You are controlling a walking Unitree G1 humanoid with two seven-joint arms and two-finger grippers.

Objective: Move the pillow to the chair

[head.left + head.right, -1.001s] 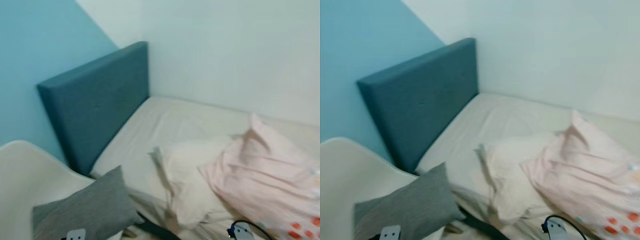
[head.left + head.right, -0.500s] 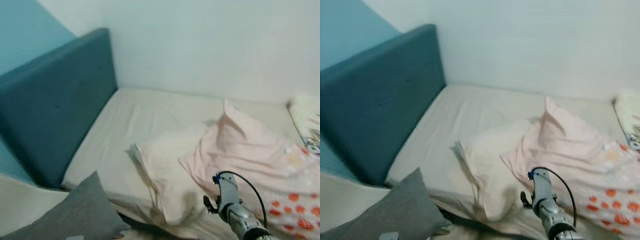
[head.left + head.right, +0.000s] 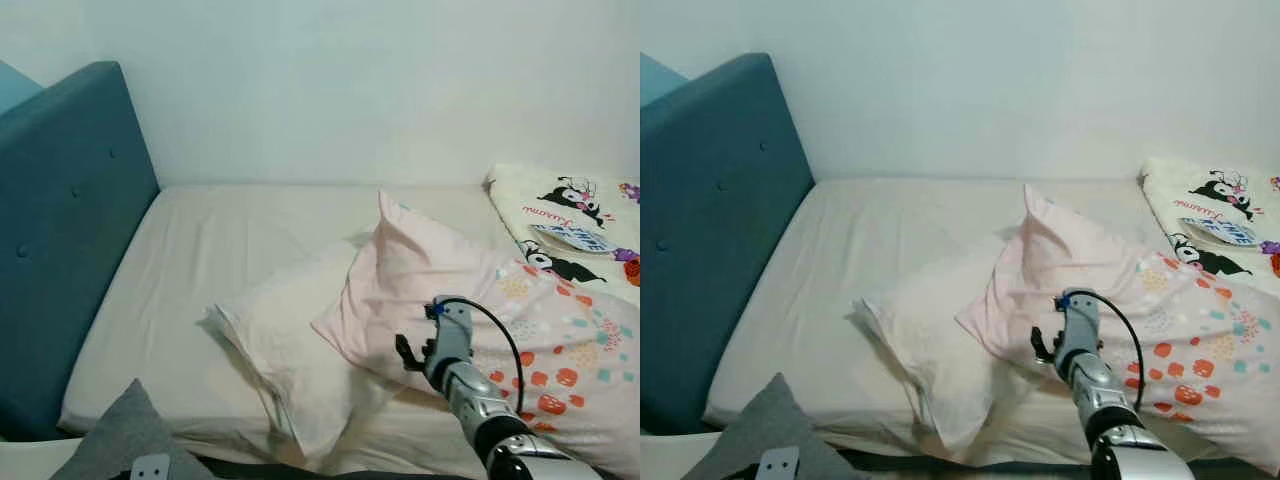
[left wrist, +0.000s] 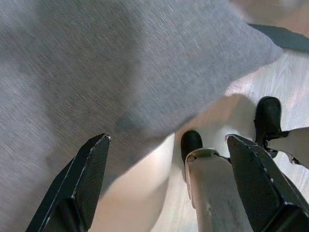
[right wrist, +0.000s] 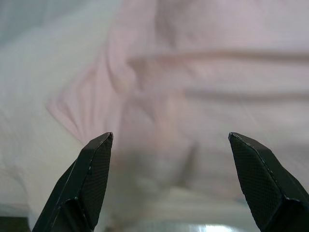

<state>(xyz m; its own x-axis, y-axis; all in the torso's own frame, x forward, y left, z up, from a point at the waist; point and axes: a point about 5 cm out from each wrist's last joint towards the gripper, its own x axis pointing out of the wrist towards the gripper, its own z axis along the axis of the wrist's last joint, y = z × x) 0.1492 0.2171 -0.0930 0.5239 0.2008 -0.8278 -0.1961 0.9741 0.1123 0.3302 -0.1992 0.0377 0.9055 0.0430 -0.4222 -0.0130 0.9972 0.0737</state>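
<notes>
Right gripper (image 5: 169, 179) reaches over the bed's (image 3: 200, 270) near edge, fingers spread wide, just short of the pink pillow (image 3: 440, 290) mid-mattress beside a white pillow (image 3: 290, 340). Left gripper (image 4: 169, 183) hangs open over a grey cushion (image 4: 96, 63).

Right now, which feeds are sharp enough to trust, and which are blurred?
Left eye view: fairly sharp, even light, pink pillow clear. Right wrist view: soft and blurred, pillow folds smeared. Left wrist view: grey cushion weave crisp, the floor past it in soft focus.
</notes>
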